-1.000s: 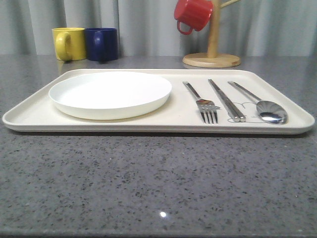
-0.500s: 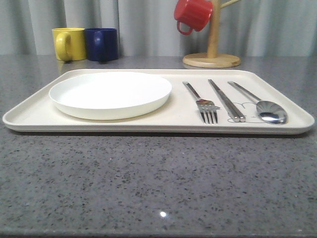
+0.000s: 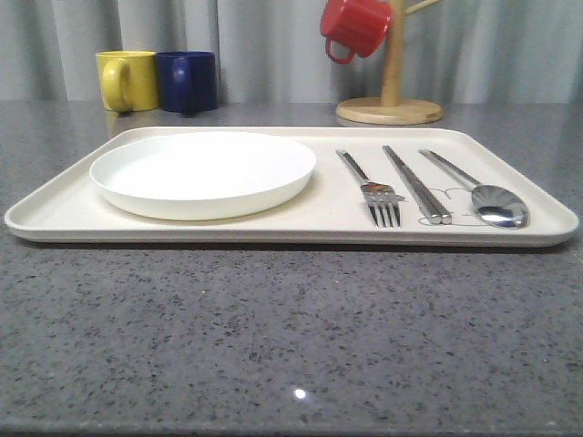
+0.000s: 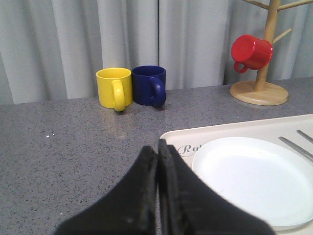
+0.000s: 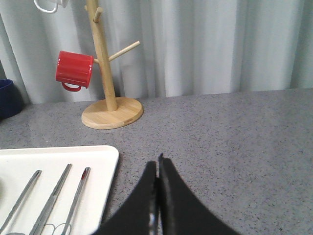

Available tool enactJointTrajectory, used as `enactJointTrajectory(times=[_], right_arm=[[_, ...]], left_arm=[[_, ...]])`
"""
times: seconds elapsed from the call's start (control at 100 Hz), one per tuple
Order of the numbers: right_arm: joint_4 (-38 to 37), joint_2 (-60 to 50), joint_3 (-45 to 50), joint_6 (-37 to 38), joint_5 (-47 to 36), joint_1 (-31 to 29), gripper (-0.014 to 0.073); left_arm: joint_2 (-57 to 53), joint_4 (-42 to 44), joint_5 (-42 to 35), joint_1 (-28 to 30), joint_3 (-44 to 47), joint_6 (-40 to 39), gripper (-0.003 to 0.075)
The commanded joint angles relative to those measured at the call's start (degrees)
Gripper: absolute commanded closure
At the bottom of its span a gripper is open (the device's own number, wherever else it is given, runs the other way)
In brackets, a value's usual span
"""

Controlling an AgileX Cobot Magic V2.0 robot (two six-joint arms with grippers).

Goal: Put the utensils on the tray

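The cream tray (image 3: 328, 214) lies across the grey table. On its left half sits a round white plate (image 3: 202, 171). On its right half lie a fork (image 3: 369, 186), a pair of chopsticks (image 3: 416, 184) and a spoon (image 3: 478, 190), side by side with handles pointing away. My left gripper (image 4: 157, 147) is shut and empty, hovering near the tray's corner (image 4: 171, 137) with the "Rabbit" script, beside the plate (image 4: 254, 178). My right gripper (image 5: 157, 164) is shut and empty over bare table, just right of the tray's edge (image 5: 113, 156) and the utensil handles (image 5: 51, 196).
A yellow mug (image 3: 126, 80) and a navy mug (image 3: 187, 80) stand at the back left. A wooden mug tree (image 3: 390, 105) with a red mug (image 3: 353, 25) hanging on it stands at the back right. Grey curtains close off the rear.
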Motion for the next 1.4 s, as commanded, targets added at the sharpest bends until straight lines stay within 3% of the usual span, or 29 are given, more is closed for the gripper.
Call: enactJointTrajectory(times=[0.0, 0.75, 0.96, 1.11, 1.39], right_arm=[[-0.7, 0.23, -1.49, -0.86, -4.83, -0.36, 0.0662], [-0.72, -0.79, 0.81, -0.99, -7.28, -0.36, 0.0662], [3.92, -7.69, 8.5, -2.73, -12.26, -0.36, 0.0662], [9.5, -14.9, 13.99, -8.58, -12.73, -0.36, 0.0662], [9.76, -25.45, 21.83, -10.59, -13.06, -0.36, 0.0662]], left_arm=[[0.34, -0.42, -4.45, -0.34, -1.68, 0.02, 0.0738], [0.34, -0.42, -4.45, -0.34, -1.68, 0.02, 0.0738], [0.34, -0.42, -4.45, -0.34, -1.68, 0.02, 0.0738], [0.34, -0.42, -4.45, -0.34, -1.68, 0.02, 0.0738], [0.34, -0.42, -4.45, -0.34, -1.68, 0.02, 0.0738]])
